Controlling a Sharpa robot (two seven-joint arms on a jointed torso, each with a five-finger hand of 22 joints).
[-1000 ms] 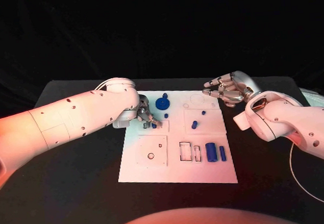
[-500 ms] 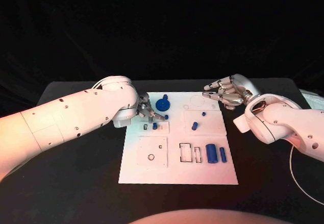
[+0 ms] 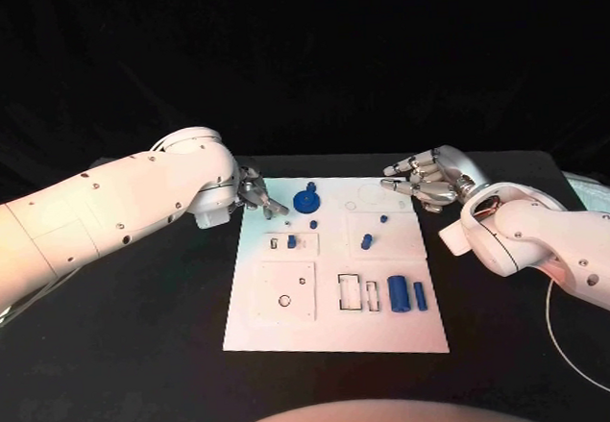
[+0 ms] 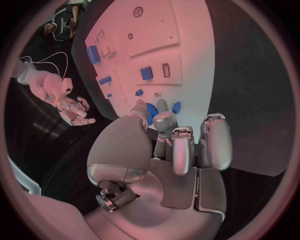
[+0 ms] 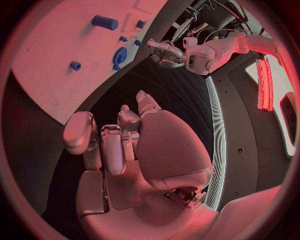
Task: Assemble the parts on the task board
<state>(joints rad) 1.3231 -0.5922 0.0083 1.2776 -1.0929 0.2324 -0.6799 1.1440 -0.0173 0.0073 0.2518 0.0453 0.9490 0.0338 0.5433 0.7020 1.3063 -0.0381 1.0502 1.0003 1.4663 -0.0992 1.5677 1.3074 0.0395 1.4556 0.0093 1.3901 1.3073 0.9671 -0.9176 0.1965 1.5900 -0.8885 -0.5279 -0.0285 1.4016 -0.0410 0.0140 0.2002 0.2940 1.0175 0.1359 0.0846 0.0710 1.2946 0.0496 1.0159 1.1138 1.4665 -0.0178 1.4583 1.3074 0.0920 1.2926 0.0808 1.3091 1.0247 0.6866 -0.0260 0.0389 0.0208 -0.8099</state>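
Since a second ago, we see the left robot hand has lifted back off the small blue part near the board's far left and now hangs at the task board's far left corner, just beside the blue gear; that small part sits in its recess on the white plate. We look through the left wrist view and its fingers are curled loosely with nothing between them, the gear peeking out just past the fingertips. Over on the other side, the right robot hand has barely shifted; it hovers above the board's far right corner, fingers bent inward and spread a little, holding nothing that we can make out. Down the board we have a short blue peg near the middle, and two blue cylinders, a thick one and a thin one, lying side by side toward the near right edge, next to an outlined rectangular slot. Everything rests on the black desk, with both white arms reaching in from either side.
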